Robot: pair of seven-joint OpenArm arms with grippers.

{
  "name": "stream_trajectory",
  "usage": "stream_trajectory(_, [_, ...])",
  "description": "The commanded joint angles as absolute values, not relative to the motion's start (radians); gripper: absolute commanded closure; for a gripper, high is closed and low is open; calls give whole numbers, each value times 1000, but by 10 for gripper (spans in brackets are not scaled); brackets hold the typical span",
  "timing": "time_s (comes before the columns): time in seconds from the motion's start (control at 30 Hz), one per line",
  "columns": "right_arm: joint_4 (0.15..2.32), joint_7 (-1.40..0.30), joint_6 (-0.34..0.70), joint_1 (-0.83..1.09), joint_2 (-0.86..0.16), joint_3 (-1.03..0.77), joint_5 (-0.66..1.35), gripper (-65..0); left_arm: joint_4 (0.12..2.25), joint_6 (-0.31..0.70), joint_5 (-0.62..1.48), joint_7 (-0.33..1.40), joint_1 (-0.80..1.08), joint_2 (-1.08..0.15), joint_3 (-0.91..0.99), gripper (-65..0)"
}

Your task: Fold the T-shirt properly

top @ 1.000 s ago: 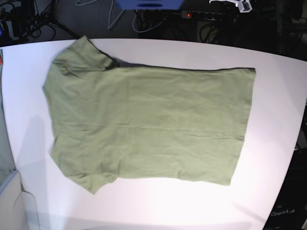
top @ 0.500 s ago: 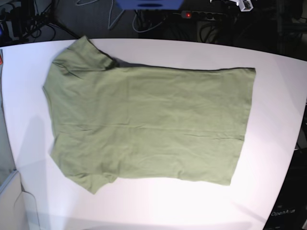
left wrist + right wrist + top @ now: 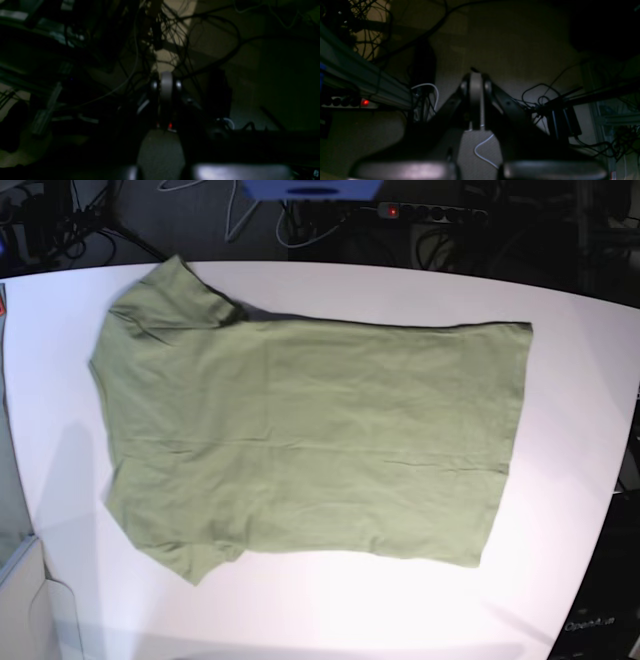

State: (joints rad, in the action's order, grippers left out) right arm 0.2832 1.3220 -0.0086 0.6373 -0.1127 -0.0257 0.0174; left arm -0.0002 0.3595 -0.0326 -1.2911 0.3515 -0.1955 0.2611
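On one white table (image 3: 400, 610) lies one green shirt (image 3: 320, 440), spread flat with two sleeves toward the base view's left. Two grippers, left (image 3: 161, 90) and right (image 3: 476, 87), hang over the dim floor (image 3: 510, 57), jaws closed.

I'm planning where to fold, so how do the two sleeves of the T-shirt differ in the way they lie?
The upper sleeve points up and away from the body, while the lower sleeve points down. The upper sleeve has a crease across its base; the lower sleeve ends in a ragged-looking tip. Both are the same sage green.
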Motion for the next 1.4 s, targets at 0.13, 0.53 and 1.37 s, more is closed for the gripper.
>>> stream_trajectory(0.13, [282,1337,-5,654,-116,-27,25,-1,0,360,-28,-1322,360,-205,262,-6])
stream_trajectory(0.53, [280,1285,-5,633,-116,-24,24,-1,0,361,-28,-1322,357,-255,263,-6])
stream_trajectory(1.37, [282,1193,-5,595,-116,-27,24,0,0,360,-39,-1279,231,-188,257,-6])
